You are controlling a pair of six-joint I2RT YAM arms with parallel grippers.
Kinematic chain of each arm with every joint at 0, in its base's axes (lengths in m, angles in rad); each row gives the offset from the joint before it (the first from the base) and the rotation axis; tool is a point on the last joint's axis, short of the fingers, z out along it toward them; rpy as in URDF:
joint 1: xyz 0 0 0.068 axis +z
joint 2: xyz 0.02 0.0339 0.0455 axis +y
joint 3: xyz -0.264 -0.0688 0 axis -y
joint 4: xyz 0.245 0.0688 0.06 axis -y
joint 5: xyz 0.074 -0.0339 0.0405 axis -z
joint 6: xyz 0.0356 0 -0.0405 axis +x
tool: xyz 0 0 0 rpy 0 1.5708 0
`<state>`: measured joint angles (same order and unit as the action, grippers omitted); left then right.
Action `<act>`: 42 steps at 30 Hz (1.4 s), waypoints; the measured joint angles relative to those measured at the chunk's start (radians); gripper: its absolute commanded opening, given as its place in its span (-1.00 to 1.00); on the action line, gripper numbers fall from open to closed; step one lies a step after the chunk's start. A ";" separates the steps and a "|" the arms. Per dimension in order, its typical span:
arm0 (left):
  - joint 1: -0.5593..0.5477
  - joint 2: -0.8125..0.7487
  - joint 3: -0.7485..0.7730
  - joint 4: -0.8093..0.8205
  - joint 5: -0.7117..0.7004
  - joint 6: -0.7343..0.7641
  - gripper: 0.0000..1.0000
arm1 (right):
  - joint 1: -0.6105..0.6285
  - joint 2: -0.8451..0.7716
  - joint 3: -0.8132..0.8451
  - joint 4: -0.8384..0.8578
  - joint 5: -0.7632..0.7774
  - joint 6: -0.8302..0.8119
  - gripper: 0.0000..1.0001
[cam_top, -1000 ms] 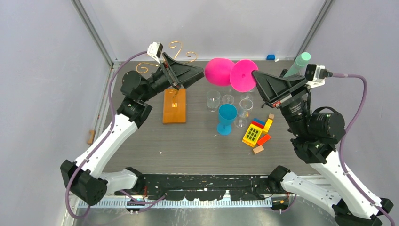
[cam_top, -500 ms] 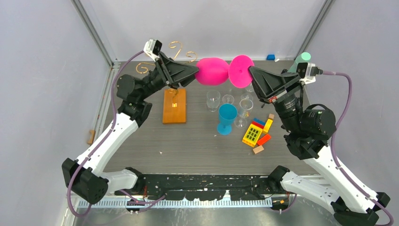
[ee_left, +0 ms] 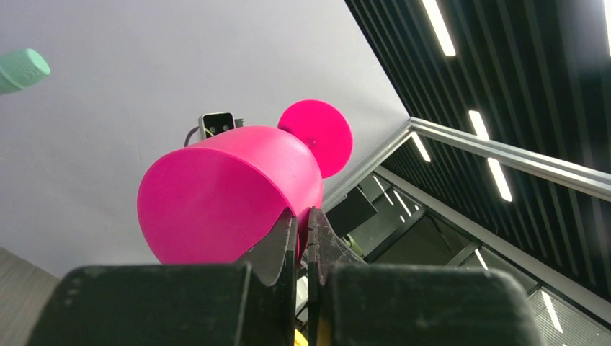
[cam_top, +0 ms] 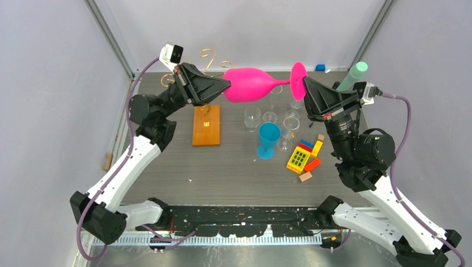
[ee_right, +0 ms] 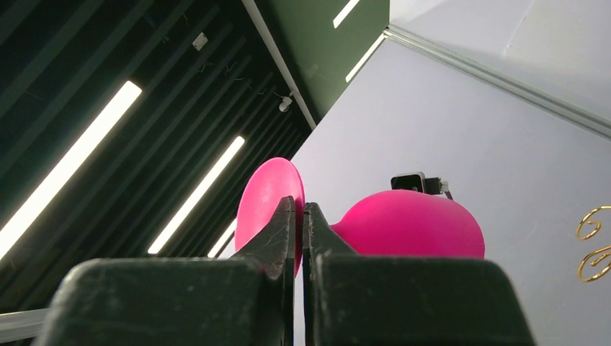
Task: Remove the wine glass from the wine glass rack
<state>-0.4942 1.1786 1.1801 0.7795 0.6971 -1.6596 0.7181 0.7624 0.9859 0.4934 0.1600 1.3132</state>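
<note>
A bright pink wine glass [cam_top: 253,83] hangs on its side in the air above the back of the table, bowl to the left and foot to the right. My left gripper [cam_top: 225,85] is shut on the bowl's rim; in the left wrist view the rim of the wine glass [ee_left: 216,194] sits pinched in that gripper [ee_left: 302,216]. My right gripper [cam_top: 305,85] is shut on the round foot, which the right wrist view shows as a disc of the wine glass [ee_right: 263,194] nipped by that gripper [ee_right: 298,205]. The wine glass rack's gold scrolls [cam_top: 209,55] rise behind the left gripper, over its orange-brown base [cam_top: 206,124].
Below the glass stand clear glasses [cam_top: 252,117], a blue cup [cam_top: 269,139] and a heap of coloured toy bricks [cam_top: 303,156]. A mint-green cylinder [cam_top: 356,72] stands behind the right arm. Gold rack scrolls [ee_right: 594,241] show at the right wrist view's edge.
The right gripper turned the glass level. The left gripper, open a second ago, has shut on the bowl's rim.
</note>
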 measured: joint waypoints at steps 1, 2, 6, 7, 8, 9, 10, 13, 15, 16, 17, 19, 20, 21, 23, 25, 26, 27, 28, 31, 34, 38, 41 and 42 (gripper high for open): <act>0.000 -0.002 0.000 0.003 0.000 0.003 -1.00 | 0.001 -0.003 -0.002 -0.001 0.003 0.003 -0.70; 0.000 -0.003 0.000 0.005 0.001 0.012 -1.00 | 0.001 -0.006 -0.004 -0.005 0.006 0.004 -0.60; -0.002 -0.010 0.000 0.004 0.012 0.054 -1.00 | 0.000 -0.024 -0.031 -0.064 0.061 -0.019 0.03; -0.002 -0.014 0.000 -0.003 0.020 0.074 -1.00 | -0.001 -0.027 -0.041 -0.089 0.080 -0.026 0.18; -0.002 -0.019 0.000 -0.014 0.030 0.093 -1.00 | -0.001 -0.032 -0.048 -0.112 0.095 -0.028 0.23; -0.003 -0.024 0.000 -0.030 0.035 0.114 -1.00 | -0.001 -0.039 -0.053 -0.143 0.119 -0.034 0.31; -0.003 -0.031 0.003 -0.059 0.039 0.148 -1.00 | -0.001 -0.045 -0.055 -0.179 0.142 -0.039 0.36; -0.003 -0.042 0.016 -0.153 0.043 0.234 -1.00 | -0.001 -0.067 -0.055 -0.300 0.216 -0.052 0.40; -0.003 -0.056 0.038 -0.275 0.042 0.331 -1.00 | -0.001 -0.087 -0.055 -0.377 0.267 -0.062 0.41; -0.004 -0.063 0.051 -0.336 0.036 0.376 -1.00 | -0.001 -0.098 -0.055 -0.415 0.295 -0.071 0.41; -0.004 -0.074 0.070 -0.424 0.022 0.441 -1.00 | -0.001 -0.108 -0.055 -0.456 0.324 -0.081 0.41; -0.004 -0.098 0.116 -0.603 -0.014 0.580 -1.00 | -0.001 -0.125 -0.055 -0.535 0.388 -0.104 0.41; -0.004 -0.108 0.142 -0.689 -0.034 0.648 -1.00 | -0.001 -0.132 -0.055 -0.573 0.418 -0.116 0.41; -0.004 -0.117 0.166 -0.769 -0.053 0.711 -1.00 | -0.001 -0.142 -0.055 -0.609 0.450 -0.131 0.41; -0.004 -0.130 0.203 -0.894 -0.082 0.806 -1.00 | -0.001 -0.150 -0.055 -0.668 0.499 -0.154 0.41; -0.004 -0.136 0.242 -1.030 -0.113 0.909 -1.00 | -0.001 -0.147 -0.052 -0.738 0.548 -0.182 0.41; -0.004 -0.136 0.254 -1.076 -0.121 0.940 -1.00 | -0.001 -0.146 -0.052 -0.763 0.563 -0.190 0.40; -0.006 -0.135 0.267 -1.133 -0.132 0.977 -1.00 | -0.001 -0.143 -0.052 -0.791 0.579 -0.201 0.40; -0.011 -0.132 0.277 -1.189 -0.146 1.017 -1.00 | -0.001 -0.142 -0.053 -0.814 0.592 -0.212 0.39; -0.039 -0.115 0.298 -1.339 -0.206 1.118 -1.00 | -0.001 -0.140 -0.053 -0.861 0.617 -0.235 0.38; -0.092 -0.082 0.318 -1.460 -0.291 1.199 -1.00 | -0.001 -0.141 -0.053 -0.880 0.634 -0.247 0.37; -0.196 -0.005 0.351 -1.579 -0.429 1.283 -1.00 | -0.001 -0.141 -0.054 -0.888 0.650 -0.263 0.37; -0.287 0.082 0.378 -1.647 -0.550 1.334 -1.00 | -0.001 -0.141 -0.054 -0.900 0.657 -0.271 0.36; -0.309 0.109 0.385 -1.662 -0.585 1.345 -1.00 | -0.001 -0.141 -0.053 -0.907 0.658 -0.273 0.36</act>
<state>-0.8032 1.2877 1.5650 -0.8825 0.1123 -0.3145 0.7174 0.6216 0.9325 -0.4137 0.8185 1.0405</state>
